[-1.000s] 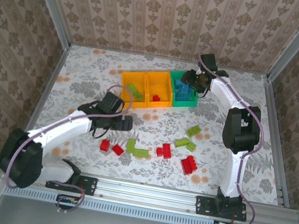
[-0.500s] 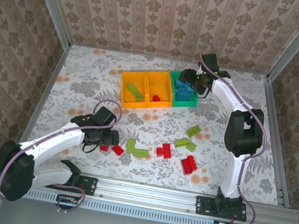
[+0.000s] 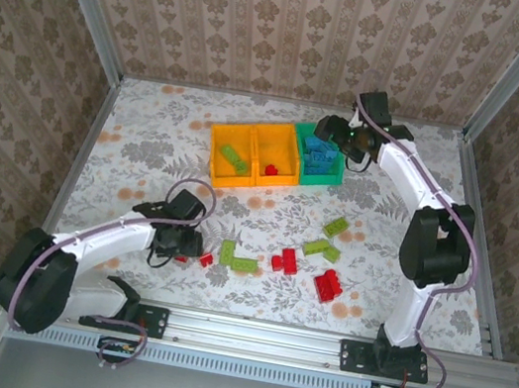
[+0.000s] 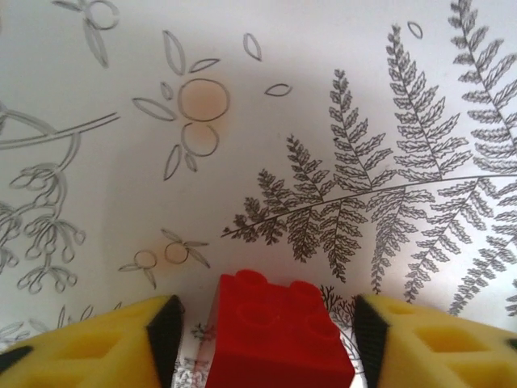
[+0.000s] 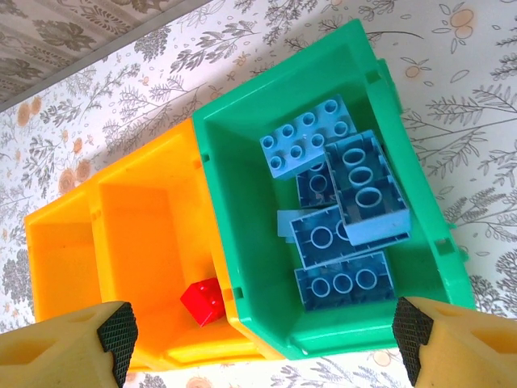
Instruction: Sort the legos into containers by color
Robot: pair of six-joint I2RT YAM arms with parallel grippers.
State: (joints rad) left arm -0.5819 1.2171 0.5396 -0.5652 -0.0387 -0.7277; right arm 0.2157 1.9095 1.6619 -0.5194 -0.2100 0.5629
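Reaches low over the desk point(image 4: 339, 105) with left hand point(image 4: 260, 327), jaws narrow astride a red lego point(image 4: 283, 352), gap visible at one side. Holds right hand point(image 5: 262, 331) stretched far, spread wide above the green container point(image 5: 242, 129) of blue legos point(image 5: 355, 190).

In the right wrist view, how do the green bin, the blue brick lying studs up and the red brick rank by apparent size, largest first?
1. green bin, by far the largest.
2. blue brick lying studs up, inside that bin.
3. red brick, in the orange bin; it looks clearly the smallest.
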